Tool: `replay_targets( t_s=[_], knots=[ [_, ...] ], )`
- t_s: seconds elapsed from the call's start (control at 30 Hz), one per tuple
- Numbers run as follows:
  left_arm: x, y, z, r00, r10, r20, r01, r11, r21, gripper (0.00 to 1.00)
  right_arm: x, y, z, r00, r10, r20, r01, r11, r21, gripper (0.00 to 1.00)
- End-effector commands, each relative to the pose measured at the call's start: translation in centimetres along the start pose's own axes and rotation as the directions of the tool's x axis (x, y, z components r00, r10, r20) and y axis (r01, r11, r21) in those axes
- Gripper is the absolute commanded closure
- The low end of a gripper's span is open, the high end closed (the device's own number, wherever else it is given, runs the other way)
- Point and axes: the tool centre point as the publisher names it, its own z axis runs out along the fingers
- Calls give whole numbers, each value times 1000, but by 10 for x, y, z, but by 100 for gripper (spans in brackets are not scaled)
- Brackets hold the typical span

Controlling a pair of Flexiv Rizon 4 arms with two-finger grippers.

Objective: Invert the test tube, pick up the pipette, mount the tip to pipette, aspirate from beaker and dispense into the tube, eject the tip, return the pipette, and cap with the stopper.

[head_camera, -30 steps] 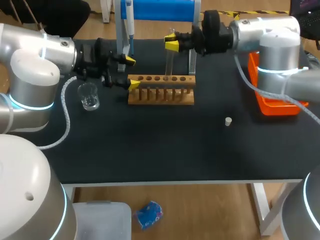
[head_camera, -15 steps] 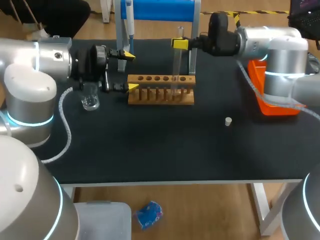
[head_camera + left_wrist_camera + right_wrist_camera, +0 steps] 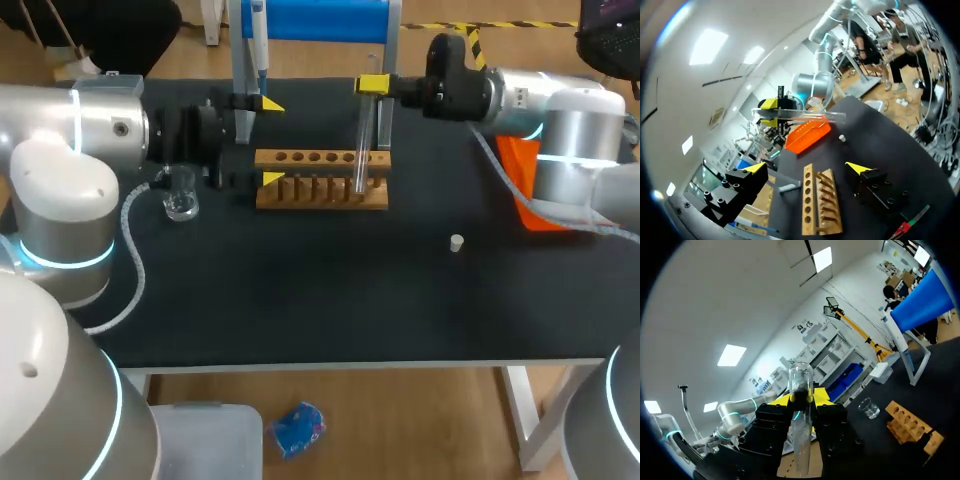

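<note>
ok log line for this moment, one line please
right gripper: shut on test tube, upright over rack | left gripper: open, beside rack | pipette: on stand | stopper: on table

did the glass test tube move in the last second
Yes: the clear glass test tube, held by the right gripper, shifted toward the wooden rack's right end and lower.

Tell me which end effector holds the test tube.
The right end effector, gripping the test tube by the rack; the left end effector is open and empty.
</note>
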Motion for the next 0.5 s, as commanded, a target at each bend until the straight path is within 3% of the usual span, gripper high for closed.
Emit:
replay_targets(
  t_s=[0.03, 0.3, 0.33, 0.37, 0.4, 0.43, 0.47, 0.5],
  knots=[
    [7, 1, -3, 874, 463, 147, -471, 882, 22, 0, 10, -5, 1, 966, 244, 84, -237, 968, -86, 100],
    [7, 1, -3, 874, 463, 147, -471, 882, 22, 0, 10, -5, 1, 966, 244, 84, -237, 968, -86, 100],
    [7, 1, -3, 874, 463, 147, -471, 882, 22, 0, 10, -2, -2, 937, 334, 106, -318, 937, -142, 100],
    [8, -5, 0, 866, 461, 194, -482, 872, 81, 0, 10, -1, -4, 924, 371, 94, -354, 922, -160, 100],
    [5, -13, 1, 818, 501, 283, -546, 831, 109, 0, 11, 0, -4, 893, 443, 77, -422, 884, -201, 100],
    [6, -15, 2, 733, 638, 236, -670, 737, 88, 0, 11, -1, -6, 863, 496, 96, -471, 858, -206, 100],
    [7, -17, 3, 668, 700, 253, -737, 668, 99, 0, 12, -2, -7, 834, 542, 103, -514, 832, -208, 100],
    [7, -19, 3, 651, 700, 294, -748, 657, 92, 0, 12, -4, -8, 790, 605, 100, -573, 787, -230, 100]
  ],
)
